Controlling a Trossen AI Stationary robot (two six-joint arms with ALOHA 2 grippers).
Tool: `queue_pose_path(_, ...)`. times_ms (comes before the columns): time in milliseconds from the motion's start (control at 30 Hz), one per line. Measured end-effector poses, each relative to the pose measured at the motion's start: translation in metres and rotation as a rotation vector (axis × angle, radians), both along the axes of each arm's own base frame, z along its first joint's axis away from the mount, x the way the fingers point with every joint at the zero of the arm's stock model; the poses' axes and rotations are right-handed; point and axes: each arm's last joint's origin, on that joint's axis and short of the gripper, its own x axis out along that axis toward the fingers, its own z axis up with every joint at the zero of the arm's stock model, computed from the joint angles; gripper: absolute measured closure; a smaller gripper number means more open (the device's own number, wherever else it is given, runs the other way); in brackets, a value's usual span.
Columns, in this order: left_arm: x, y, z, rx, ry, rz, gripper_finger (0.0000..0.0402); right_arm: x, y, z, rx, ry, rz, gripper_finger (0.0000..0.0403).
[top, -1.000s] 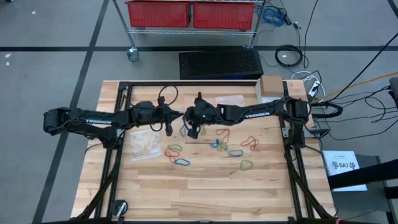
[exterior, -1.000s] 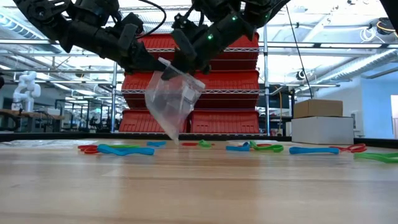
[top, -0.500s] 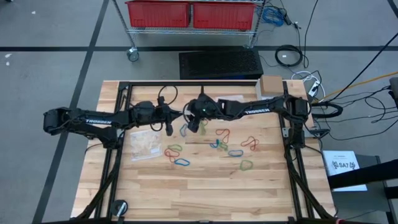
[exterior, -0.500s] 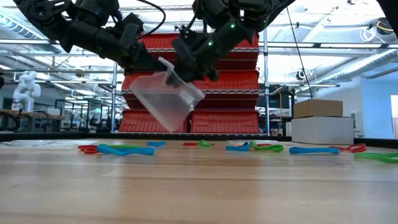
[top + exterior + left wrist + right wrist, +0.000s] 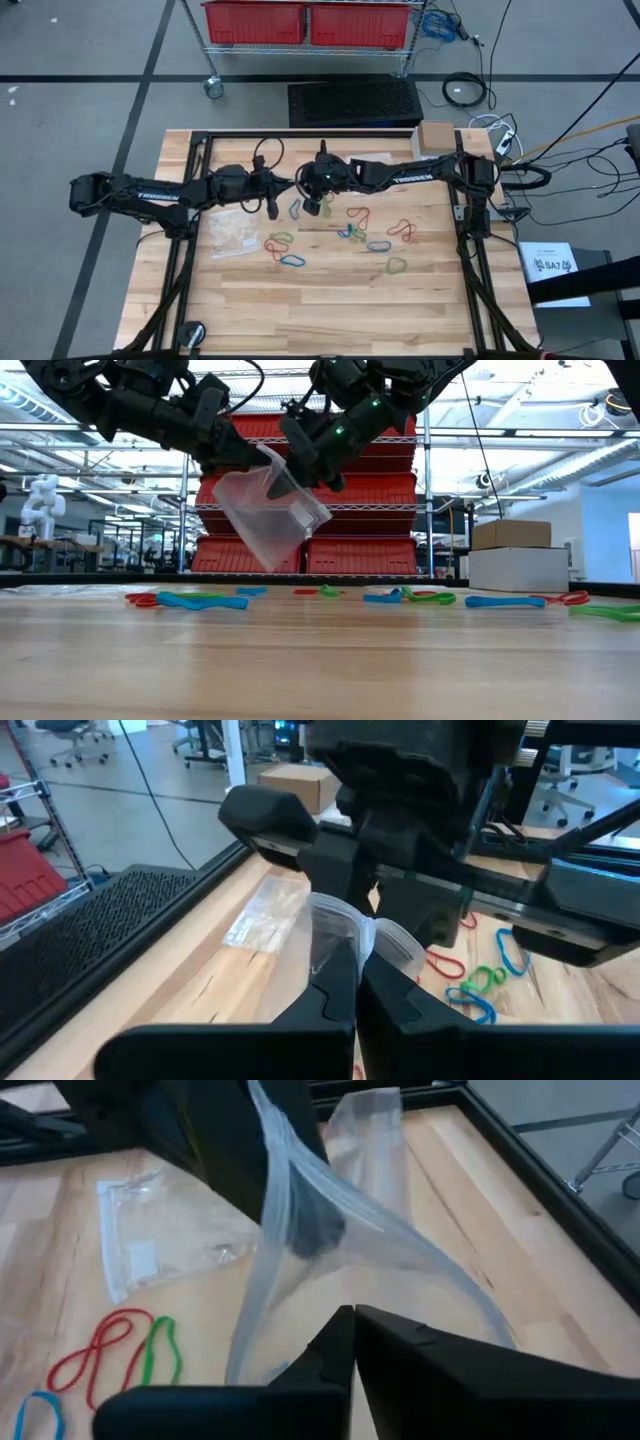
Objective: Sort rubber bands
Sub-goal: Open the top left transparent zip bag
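Tool first, starting on the left: your left tool point(image 5: 272, 196) is clamped on one lip of a small clear bag point(image 5: 262, 512), holding it up off the table point(image 5: 300, 310). Opposite it, your right tool point(image 5: 312, 200) has its shut fingers in the bag's mouth, between the lips. I judge the two are working the mouth open so that it can take bands; the right wrist view shows the mouth gaping in a wide curve. In the low view the bag hangs tilted, well above the wood, and I can't make out anything inside it.

Moving right along the table, a second clear bag point(image 5: 233, 233) lies flat on the left part of the table, below the left arm. Another flat bag point(image 5: 268, 910) rests toward the far edge.

Your rubber bands point(image 5: 350, 232) are all loose on the table, red, blue and green ones scattered from the middle out to the right, on the near side of both tools. One blue band point(image 5: 294, 209) lies just beside the held bag.

With both tools busy on the bag, neither is free to pick a band up. A cardboard box point(image 5: 436, 136) sits on the far right corner, clear of the work.
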Motion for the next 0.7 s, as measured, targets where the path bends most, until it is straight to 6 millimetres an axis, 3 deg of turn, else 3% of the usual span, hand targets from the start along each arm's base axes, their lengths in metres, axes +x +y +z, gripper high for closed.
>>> queue_pose_path(100,0.001,-0.002,0.0,0.0,-0.003,-0.009,0.0402,0.001,0.0,0.001,-0.005,-0.014,0.001,0.0366)
queue_pose_path(400,0.002,-0.006,0.003,0.004,-0.035,-0.016,0.0402,0.005,0.0,0.008,0.0,-0.102,0.023,0.0226)
queue_pose_path(700,0.002,-0.006,0.003,0.014,-0.024,0.002,0.0402,-0.008,0.004,0.013,0.073,-0.001,0.051,0.0216)
